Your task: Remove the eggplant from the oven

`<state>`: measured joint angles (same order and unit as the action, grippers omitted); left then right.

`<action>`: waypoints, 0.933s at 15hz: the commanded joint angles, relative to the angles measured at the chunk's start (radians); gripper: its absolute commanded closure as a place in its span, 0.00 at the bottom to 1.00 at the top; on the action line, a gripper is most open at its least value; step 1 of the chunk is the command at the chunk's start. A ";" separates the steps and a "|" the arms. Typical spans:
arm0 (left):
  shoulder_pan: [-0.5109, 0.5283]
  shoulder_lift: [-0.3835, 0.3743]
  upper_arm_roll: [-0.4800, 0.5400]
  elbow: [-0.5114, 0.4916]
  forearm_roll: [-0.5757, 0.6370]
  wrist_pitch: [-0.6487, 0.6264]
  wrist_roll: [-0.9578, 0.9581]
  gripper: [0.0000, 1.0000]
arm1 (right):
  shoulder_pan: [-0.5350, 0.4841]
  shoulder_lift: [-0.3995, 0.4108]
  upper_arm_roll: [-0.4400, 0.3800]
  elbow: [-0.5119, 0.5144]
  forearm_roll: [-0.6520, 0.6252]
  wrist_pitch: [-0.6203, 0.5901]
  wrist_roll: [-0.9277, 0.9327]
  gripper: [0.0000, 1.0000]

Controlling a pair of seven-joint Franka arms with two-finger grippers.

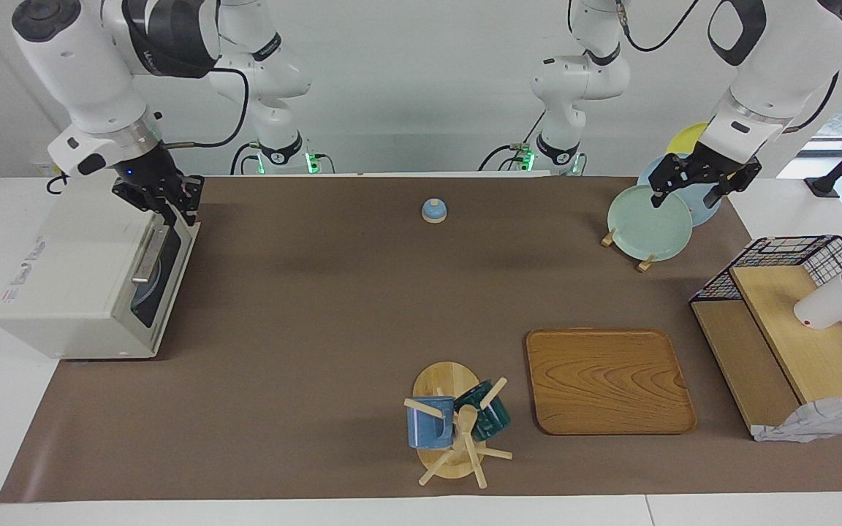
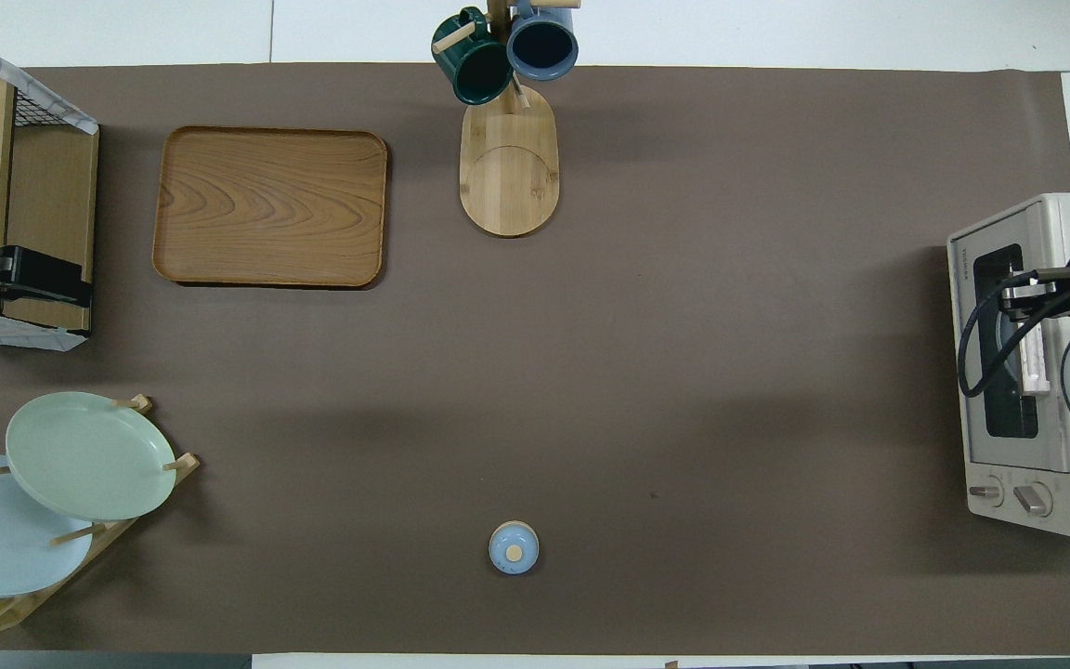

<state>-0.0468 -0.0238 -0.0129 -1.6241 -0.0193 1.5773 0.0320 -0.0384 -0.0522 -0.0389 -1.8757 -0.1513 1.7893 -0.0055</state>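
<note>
The cream-white oven [image 1: 63, 277] stands at the right arm's end of the table, its dark glass door [image 1: 149, 292] shut and its silver handle [image 1: 149, 256] along the door's top. It also shows in the overhead view [image 2: 1050, 212]. The eggplant is hidden; I cannot see it through the window. My right gripper [image 1: 171, 204] is low at the top edge of the oven door, at the handle. My left gripper [image 1: 686, 196] is open and empty, waiting over the shelf's edge.
A small blue lid [image 1: 433, 210] lies mid-table near the robots. A wooden tray [image 1: 607, 380] and a mug tree [image 1: 457, 424] with two mugs stand farther out. A wire and wood shelf [image 1: 786, 329] with a white cup is at the left arm's end.
</note>
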 commanded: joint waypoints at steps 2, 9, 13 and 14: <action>0.008 -0.013 -0.009 -0.002 0.024 -0.014 -0.004 0.00 | -0.043 -0.018 0.007 -0.115 -0.077 0.096 0.019 1.00; 0.007 -0.011 -0.009 -0.002 0.024 -0.014 -0.004 0.00 | -0.046 -0.018 0.005 -0.169 -0.126 0.116 0.015 1.00; 0.007 -0.013 -0.009 -0.002 0.024 -0.014 -0.004 0.00 | -0.046 -0.018 0.005 -0.216 -0.084 0.169 0.016 1.00; 0.008 -0.013 -0.009 -0.002 0.024 -0.014 -0.006 0.00 | -0.046 -0.018 0.005 -0.233 -0.032 0.197 0.015 1.00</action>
<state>-0.0468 -0.0238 -0.0129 -1.6241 -0.0193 1.5773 0.0320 -0.0736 -0.0569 -0.0404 -2.0399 -0.2409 1.9125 -0.0040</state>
